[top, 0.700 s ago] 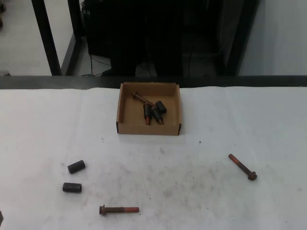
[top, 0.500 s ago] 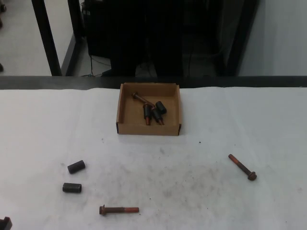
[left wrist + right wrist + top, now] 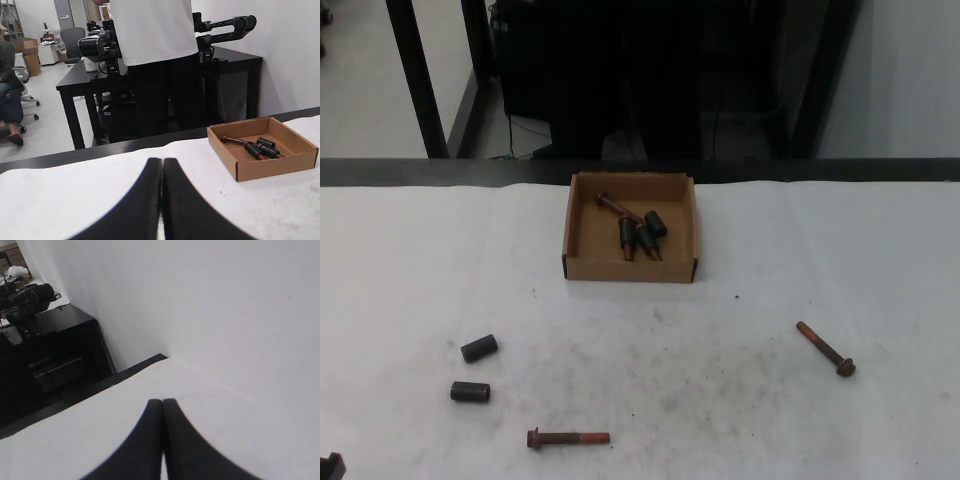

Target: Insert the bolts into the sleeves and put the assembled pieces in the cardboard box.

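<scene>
- Fingers [image 3: 148,192] of the left gripper [image 3: 162,164] are pressed together on nothing. The right gripper [image 3: 163,402] is likewise clenched and empty, over bare bench [image 3: 740,420].
- Box [image 3: 582,268] sits far centre and holds assembled pieces [image 3: 640,232].
- Two sleeves [image 3: 479,348] lie loose near left. One bolt [image 3: 568,438] lies near, just right of them, and the right bolt [image 3: 825,348] lies well apart.
- Step, as I judge it: between pieces, with two pairs left to join.
- Next move likely calls for opened fingers, one gripper lowered onto a sleeve and the other onto a bolt.
- Pieces in the box overlap, so their count is unclear. A dark part [image 3: 330,466] at the near left corner is cut off.
</scene>
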Robot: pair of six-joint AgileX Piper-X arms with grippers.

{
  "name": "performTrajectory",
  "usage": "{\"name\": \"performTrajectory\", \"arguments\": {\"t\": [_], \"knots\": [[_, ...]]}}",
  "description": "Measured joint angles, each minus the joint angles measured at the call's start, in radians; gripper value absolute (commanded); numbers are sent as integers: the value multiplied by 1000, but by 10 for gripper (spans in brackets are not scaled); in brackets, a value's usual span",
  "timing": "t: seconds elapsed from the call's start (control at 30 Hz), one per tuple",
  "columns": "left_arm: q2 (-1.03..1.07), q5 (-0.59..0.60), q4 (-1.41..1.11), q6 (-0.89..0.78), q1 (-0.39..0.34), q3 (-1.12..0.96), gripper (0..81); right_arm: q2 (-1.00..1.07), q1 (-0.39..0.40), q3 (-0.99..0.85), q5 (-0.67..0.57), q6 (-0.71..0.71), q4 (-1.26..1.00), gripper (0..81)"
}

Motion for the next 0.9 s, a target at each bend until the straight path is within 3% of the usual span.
{"name": "performTrajectory", "arguments": {"t": [0.2, 0.53, 0.9], "knots": [[0, 0, 0, 0, 0, 0, 8, 0, 8, 0, -11, 0, 58, 3], [0, 0, 0, 0, 0, 0, 8, 1, 26, 0, -237, 0, 195, 3], [0, 0, 0, 0, 0, 0, 8, 1, 26, 0, -258, 0, 195, 3]]}}
